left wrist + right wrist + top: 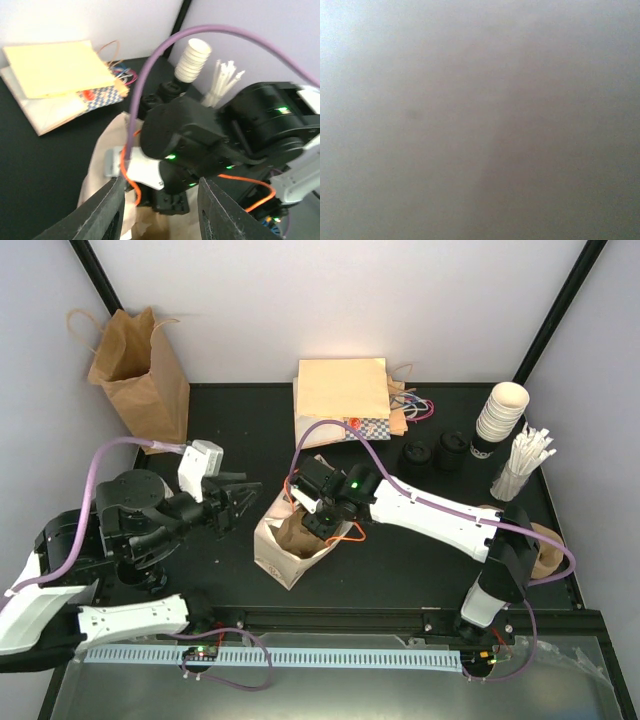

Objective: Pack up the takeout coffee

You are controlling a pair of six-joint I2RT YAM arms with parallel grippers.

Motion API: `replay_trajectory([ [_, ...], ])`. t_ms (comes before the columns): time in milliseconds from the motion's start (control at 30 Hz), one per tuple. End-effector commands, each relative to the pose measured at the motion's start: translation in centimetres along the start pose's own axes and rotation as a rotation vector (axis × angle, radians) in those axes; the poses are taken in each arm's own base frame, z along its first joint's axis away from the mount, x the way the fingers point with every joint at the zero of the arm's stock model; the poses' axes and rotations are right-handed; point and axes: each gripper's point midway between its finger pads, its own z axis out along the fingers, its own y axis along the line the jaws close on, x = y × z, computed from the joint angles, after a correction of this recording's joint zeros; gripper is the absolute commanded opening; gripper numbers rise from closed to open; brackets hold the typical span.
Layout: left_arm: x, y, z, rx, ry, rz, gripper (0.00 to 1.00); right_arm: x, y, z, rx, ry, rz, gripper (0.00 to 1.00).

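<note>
Right wrist view all grey blur, right arm [430, 508] stretched low across surface, right fingers buried in bag [272, 552], grip can't tell, coffee hidden, position unclear, left fingers [105, 215] apart beside bag

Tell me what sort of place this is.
Probably a lab test cell staged as a coffee takeout counter: stacked paper cups, a bundle of white straws and a brown paper bag on a black table inside plain white walls.
</note>
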Motion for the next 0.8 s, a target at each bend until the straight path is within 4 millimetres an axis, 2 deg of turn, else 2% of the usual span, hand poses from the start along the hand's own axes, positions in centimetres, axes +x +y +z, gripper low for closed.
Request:
replay_trajectory([
  [0,1.9,2.9,0.3,-0.135,0.094,-0.04,0.43,0.0,0.2,-0.6,0.003,-0.017,-0.007,0.31],
  [267,3.1,5.4,1.2,-0.219,0.197,-0.062,0.55,-0.1,0.1,-0.9,0.009,-0.025,-0.013,0.31],
  [333,3.5,4.9,1.9,-0.187,0.229,-0.054,0.59,-0.2,0.1,-1.0,0.013,-0.028,-0.013,0.31],
  [500,4.2,1.3,3.6,0.028,0.27,-0.03,0.68,-0.3,-0.2,-1.3,0.025,-0.041,-0.011,0.31],
  [600,4.9,0.9,4.3,0.064,0.287,-0.029,0.66,-0.7,-0.4,-1.8,0.036,-0.068,-0.007,0.31],
  [767,6.1,0.9,6.0,0.082,0.314,-0.041,0.52,-1.2,-0.4,-2.8,0.038,-0.104,-0.001,0.31],
])
